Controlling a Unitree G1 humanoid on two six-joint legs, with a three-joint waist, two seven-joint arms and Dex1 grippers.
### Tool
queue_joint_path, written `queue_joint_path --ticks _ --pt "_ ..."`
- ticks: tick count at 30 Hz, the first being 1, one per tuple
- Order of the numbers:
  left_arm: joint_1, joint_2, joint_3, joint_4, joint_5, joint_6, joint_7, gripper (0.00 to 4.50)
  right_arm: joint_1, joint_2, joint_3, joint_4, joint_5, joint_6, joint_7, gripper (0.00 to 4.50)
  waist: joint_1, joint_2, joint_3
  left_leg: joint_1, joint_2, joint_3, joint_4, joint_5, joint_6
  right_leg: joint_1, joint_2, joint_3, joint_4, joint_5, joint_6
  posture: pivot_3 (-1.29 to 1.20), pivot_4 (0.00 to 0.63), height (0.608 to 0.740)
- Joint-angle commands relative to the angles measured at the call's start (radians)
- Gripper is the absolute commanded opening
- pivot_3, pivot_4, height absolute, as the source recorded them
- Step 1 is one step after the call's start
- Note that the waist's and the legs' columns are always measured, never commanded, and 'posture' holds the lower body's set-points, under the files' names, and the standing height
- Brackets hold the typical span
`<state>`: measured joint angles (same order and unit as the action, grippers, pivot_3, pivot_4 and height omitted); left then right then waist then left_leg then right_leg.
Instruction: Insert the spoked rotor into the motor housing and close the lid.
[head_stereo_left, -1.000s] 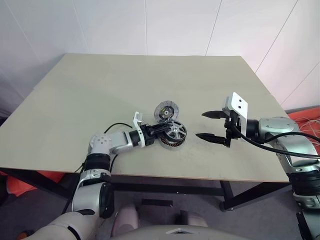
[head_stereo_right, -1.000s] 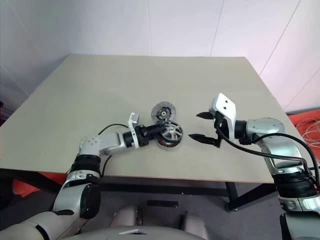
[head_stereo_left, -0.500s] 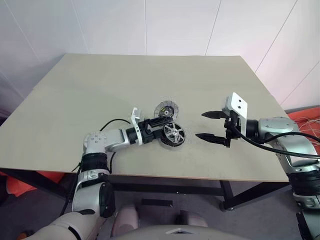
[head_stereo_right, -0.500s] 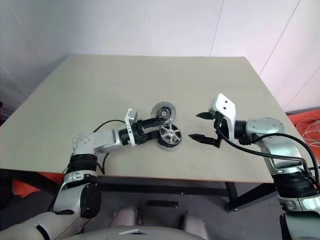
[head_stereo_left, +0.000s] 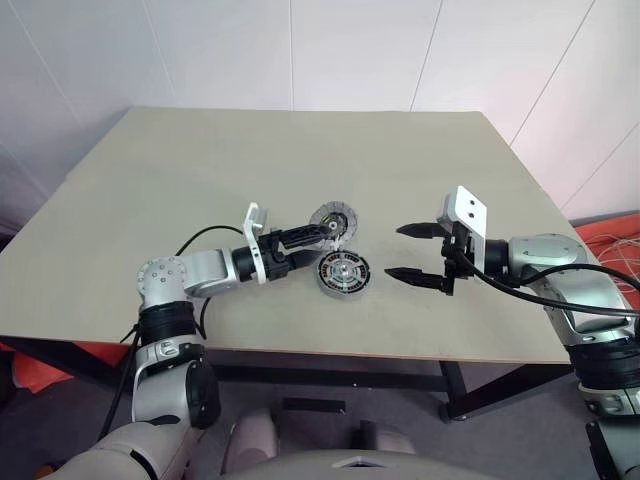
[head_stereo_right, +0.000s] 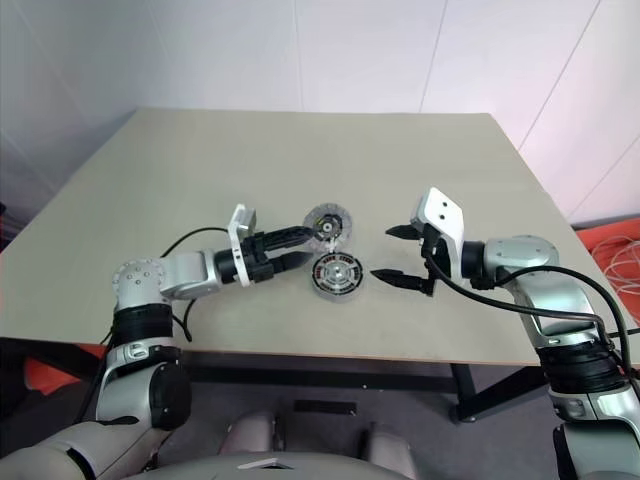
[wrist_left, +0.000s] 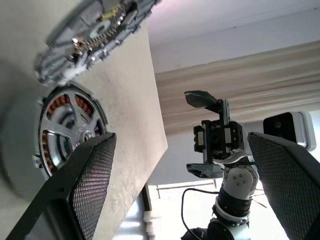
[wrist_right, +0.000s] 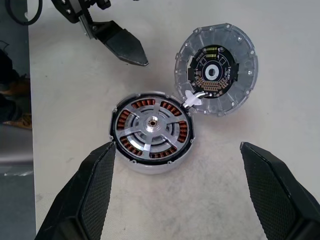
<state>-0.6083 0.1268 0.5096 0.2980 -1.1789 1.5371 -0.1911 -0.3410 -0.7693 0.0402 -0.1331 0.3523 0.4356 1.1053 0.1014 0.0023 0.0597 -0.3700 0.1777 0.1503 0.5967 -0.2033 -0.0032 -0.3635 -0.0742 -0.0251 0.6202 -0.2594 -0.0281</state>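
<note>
Rotor seated in the housing, lid lying open beside it, both grippers empty and spread.

The motor housing (head_stereo_left: 343, 274) lies flat on the table (head_stereo_left: 200, 180) near its front edge, round face up, so it has no long axis. The spoked rotor (wrist_right: 151, 123) sits inside it, its silver spokes up, with copper windings showing through the gaps between them. The left gripper (head_stereo_left: 318, 243) hovers just left of the housing, fingers apart and holding nothing; its far finger reaches over toward the lid, and whether it touches it is hard to tell. The right gripper (head_stereo_left: 412, 252) hangs just right of the housing, fingers wide and empty. The lid (head_stereo_left: 332, 220) lies just behind the housing, its dark inner side with a circuit board facing up; a small white tab (wrist_right: 192, 97) bridges the two.
</note>
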Motion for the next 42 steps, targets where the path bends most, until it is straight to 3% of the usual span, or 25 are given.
queue_joint_path --ticks 1,9,15,18,21,25,32,42 --pt "0.003 0.039 0.016 -0.040 -0.016 0.001 -0.015 4.46 -0.020 0.004 -0.008 -0.029 0.008 -0.009 -0.005 4.50 0.000 0.000 0.000 0.000 0.000 0.000 0.000 0.000 0.000 0.000 0.000 0.000 0.000 0.000 0.000 0.00 0.000 0.740" --pt "0.028 0.166 0.005 -0.143 -0.019 -0.047 -0.104 4.46 -0.033 0.032 0.010 -0.028 -0.001 -0.009 -0.027 4.50 -0.003 0.000 0.000 0.000 0.000 0.000 0.000 0.000 -0.001 0.000 0.000 0.000 0.000 0.000 0.000 0.00 0.000 0.740" --pt "0.080 0.353 -0.175 -0.244 0.227 -0.349 -0.300 4.46 -0.068 0.107 0.037 -0.004 -0.040 -0.024 -0.107 4.50 -0.005 0.001 0.000 0.000 0.001 0.000 0.000 0.000 -0.001 -0.001 0.000 0.000 0.000 0.000 0.000 0.00 0.000 0.740" --pt "0.120 0.464 -0.275 -0.280 0.350 -0.538 -0.486 4.46 -0.087 0.156 0.054 0.012 -0.054 -0.020 -0.146 4.50 -0.005 0.000 0.001 0.000 0.001 0.000 -0.001 0.001 -0.002 -0.001 0.000 0.000 0.000 0.000 0.000 0.00 0.000 0.740" --pt "0.106 0.504 -0.292 -0.234 0.454 -0.723 -0.552 4.50 -0.102 0.205 0.074 0.023 -0.069 -0.030 -0.179 3.95 -0.004 0.000 0.001 -0.001 0.001 0.000 -0.002 0.002 -0.005 -0.002 0.000 0.000 0.000 0.000 0.000 0.00 0.000 0.740" --pt "0.100 0.526 -0.352 -0.158 0.672 -1.113 -0.647 4.50 -0.113 0.246 0.099 0.042 -0.101 -0.061 -0.206 2.53 -0.005 0.000 0.001 -0.001 0.001 0.000 -0.002 0.003 -0.005 -0.002 0.000 0.000 0.000 0.000 0.000 0.00 0.000 0.740" --pt "0.061 0.519 -0.370 -0.050 0.753 -1.303 -0.752 4.50 -0.099 0.262 0.138 0.084 -0.144 -0.101 -0.203 0.08 -0.007 0.000 0.001 -0.001 0.001 0.000 -0.002 0.003 -0.006 -0.003 0.000 0.000 0.001 0.000 0.000 0.00 0.000 0.740" --pt "0.101 0.487 -0.398 -0.099 0.694 -1.148 -0.825 4.50 -0.080 0.322 0.212 0.239 -0.222 -0.182 -0.207 0.04 -0.007 0.000 0.001 -0.001 0.001 0.000 -0.002 0.003 -0.007 -0.004 0.000 0.000 0.004 0.000 0.000 0.00 0.000 0.740"
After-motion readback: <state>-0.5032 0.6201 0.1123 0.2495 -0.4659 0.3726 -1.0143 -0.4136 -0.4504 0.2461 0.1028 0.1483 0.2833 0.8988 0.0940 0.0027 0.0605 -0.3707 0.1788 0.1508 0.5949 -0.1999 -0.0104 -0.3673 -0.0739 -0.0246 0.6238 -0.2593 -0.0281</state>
